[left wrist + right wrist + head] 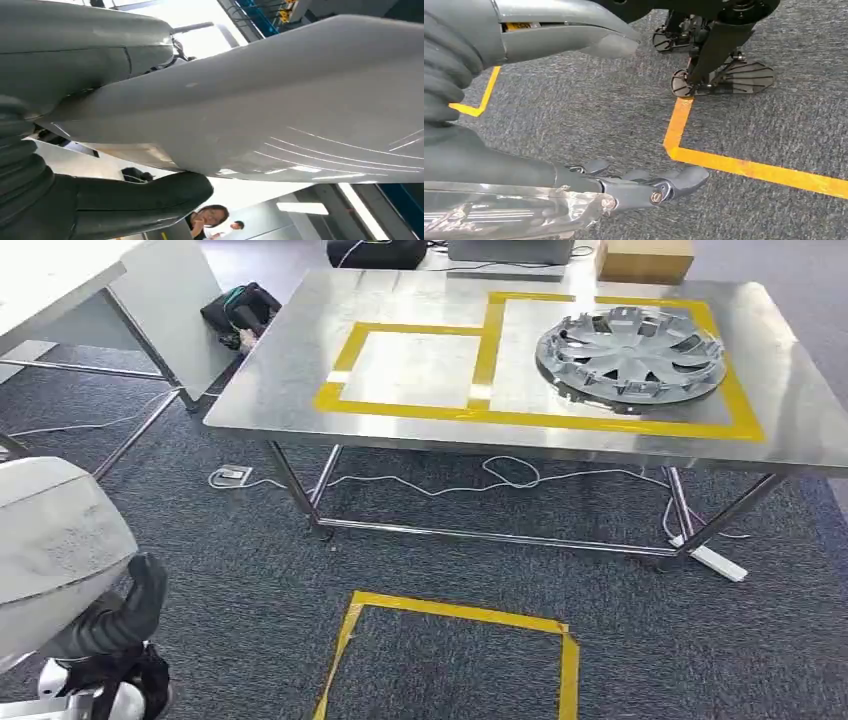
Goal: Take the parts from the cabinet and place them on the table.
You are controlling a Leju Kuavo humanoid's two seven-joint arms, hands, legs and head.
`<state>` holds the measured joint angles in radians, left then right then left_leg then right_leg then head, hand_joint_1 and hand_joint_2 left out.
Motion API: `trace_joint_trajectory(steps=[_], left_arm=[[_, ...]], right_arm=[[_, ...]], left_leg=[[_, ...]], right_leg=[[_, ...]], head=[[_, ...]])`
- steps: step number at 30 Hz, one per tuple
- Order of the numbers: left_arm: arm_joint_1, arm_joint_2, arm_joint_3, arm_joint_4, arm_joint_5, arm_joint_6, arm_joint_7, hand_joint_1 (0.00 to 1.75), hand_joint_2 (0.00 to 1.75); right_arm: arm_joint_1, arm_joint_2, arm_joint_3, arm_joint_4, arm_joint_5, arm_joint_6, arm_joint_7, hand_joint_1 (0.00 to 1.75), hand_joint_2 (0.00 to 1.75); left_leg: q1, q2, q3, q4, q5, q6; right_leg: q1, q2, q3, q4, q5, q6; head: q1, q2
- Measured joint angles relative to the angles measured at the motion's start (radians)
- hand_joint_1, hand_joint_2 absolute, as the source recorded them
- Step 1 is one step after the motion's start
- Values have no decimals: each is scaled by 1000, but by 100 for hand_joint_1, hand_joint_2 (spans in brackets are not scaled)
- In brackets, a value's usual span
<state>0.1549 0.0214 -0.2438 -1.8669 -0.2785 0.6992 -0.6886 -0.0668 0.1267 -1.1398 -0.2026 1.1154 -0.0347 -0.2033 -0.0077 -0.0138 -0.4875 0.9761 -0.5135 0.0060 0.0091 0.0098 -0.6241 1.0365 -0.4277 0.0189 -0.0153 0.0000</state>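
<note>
A large pale grey curved part [55, 540] sits at the lower left of the head view, and my left hand [125, 625] holds it from underneath. In the left wrist view the same smooth part [280, 105] lies clamped between the thick thumb [150, 197] and the fingers [75, 50]. A silver hubcap [630, 352] lies on the steel table [300, 350], inside the right-hand yellow-taped box. The smaller taped box [415, 368] beside it is bare. My right hand [624, 115] hangs over the carpet, fingers [659, 185] stretched out with nothing between them and the thumb [574, 32].
A yellow taped square [455, 660] marks the carpet in front of the table. Cables and a power strip [715, 562] lie under the table. A cardboard box [645, 258] and a dark bag [240, 312] stand behind it. Another white table [60, 290] stands at the left. People [210, 217] stand nearby.
</note>
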Motion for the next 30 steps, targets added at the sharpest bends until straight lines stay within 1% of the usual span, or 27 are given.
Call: trace_joint_trajectory(steps=[1,6,10,30], left_arm=[[0,0,0,0,0,0,0,175,175],[0,0,0,0,0,0,0,175,175],[0,0,0,0,0,0,0,175,175],[2,0,0,0,0,0,0,175,175]], right_arm=[[0,0,0,0,0,0,-1,0,175],[0,0,0,0,0,1,-2,0,175],[0,0,0,0,0,2,-2,0,175],[0,0,0,0,1,4,5,0,175]], left_leg=[[0,0,0,0,0,-3],[-1,0,0,0,2,-6],[-2,0,0,0,3,-5],[-3,0,0,0,3,-4]], right_leg=[[0,0,0,0,0,-1],[-1,0,2,-2,4,-2],[-2,0,3,-3,6,1],[-2,-1,3,-5,6,1]], head=[[0,0],[0,0],[0,0],[0,0]])
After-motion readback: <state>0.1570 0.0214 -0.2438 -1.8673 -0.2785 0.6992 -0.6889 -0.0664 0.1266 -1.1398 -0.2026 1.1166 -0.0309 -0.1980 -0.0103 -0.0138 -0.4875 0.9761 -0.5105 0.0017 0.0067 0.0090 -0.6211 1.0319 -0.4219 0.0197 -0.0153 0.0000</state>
